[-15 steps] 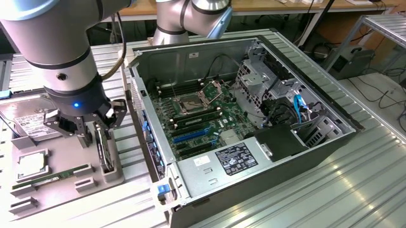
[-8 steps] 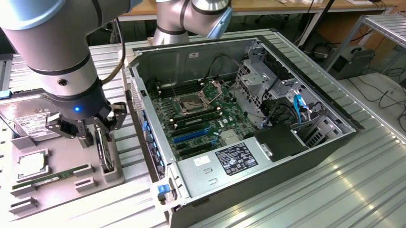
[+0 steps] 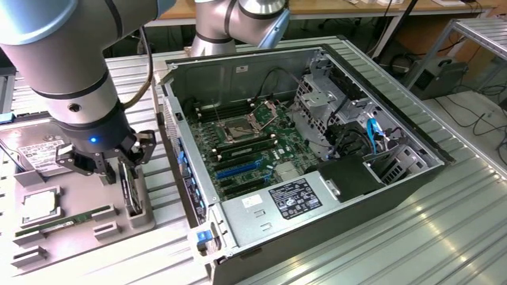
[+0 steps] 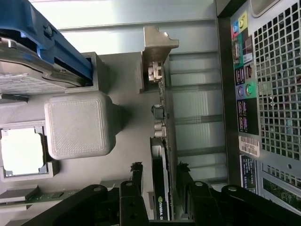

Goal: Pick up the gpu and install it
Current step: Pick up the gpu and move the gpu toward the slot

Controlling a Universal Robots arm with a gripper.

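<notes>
The gripper (image 4: 159, 172) has its fingers (image 4: 136, 176) open astride the gpu (image 4: 161, 197), which stands on edge between them in its grey holder (image 4: 127, 94), and I reckon an off-centre squeeze could tilt or jam it; the wrist view shows a gap on each side of the card, while the exterior view shows the open case (image 3: 357, 196) beyond the fingers.

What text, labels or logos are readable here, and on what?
No word or number reads clearly.
power supply label: printed lines, too small to read.
hard drive label: too small to read.
white sticker on the case rear: barcode-like print, blurred.
gpu: green logo mark on its edge, no letters legible.
</notes>
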